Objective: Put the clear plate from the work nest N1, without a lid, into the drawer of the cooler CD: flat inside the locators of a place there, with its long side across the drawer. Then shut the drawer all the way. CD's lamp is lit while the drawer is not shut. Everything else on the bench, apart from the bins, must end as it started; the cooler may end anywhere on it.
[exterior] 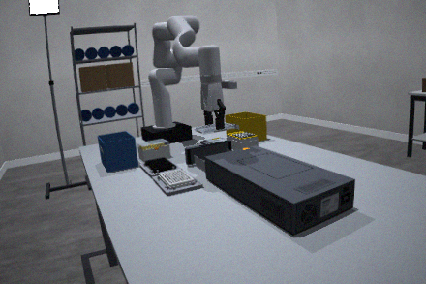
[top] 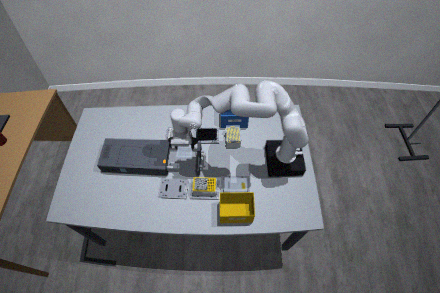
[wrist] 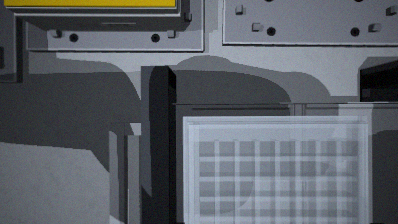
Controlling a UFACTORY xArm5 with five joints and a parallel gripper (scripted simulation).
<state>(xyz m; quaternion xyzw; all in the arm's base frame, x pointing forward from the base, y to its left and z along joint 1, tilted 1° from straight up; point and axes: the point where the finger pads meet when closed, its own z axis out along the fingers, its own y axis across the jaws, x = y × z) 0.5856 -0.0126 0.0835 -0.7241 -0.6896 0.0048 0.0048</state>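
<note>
My gripper (exterior: 214,120) is shut on the clear plate (wrist: 276,170), a see-through well plate with no lid. It fills the lower right of the wrist view. In the top view the gripper (top: 196,152) holds the plate above the bench, just right of the dark grey cooler CD (top: 132,155). The cooler's drawer (exterior: 208,150) stands pulled out towards the gripper. Its orange lamp (top: 164,161) is lit, and it also shows in the exterior view (exterior: 246,148). The empty nest N1 (top: 174,188) lies in front, seen also at the top right of the wrist view (wrist: 310,22).
A yellow tip rack (top: 204,184) and a further nest (top: 236,183) lie beside N1, with a yellow bin (top: 236,208) at the front edge. A blue bin (top: 233,119), a black plate (top: 206,134) and a yellow rack (top: 232,135) stand behind. The arm's base (top: 285,158) is at the right.
</note>
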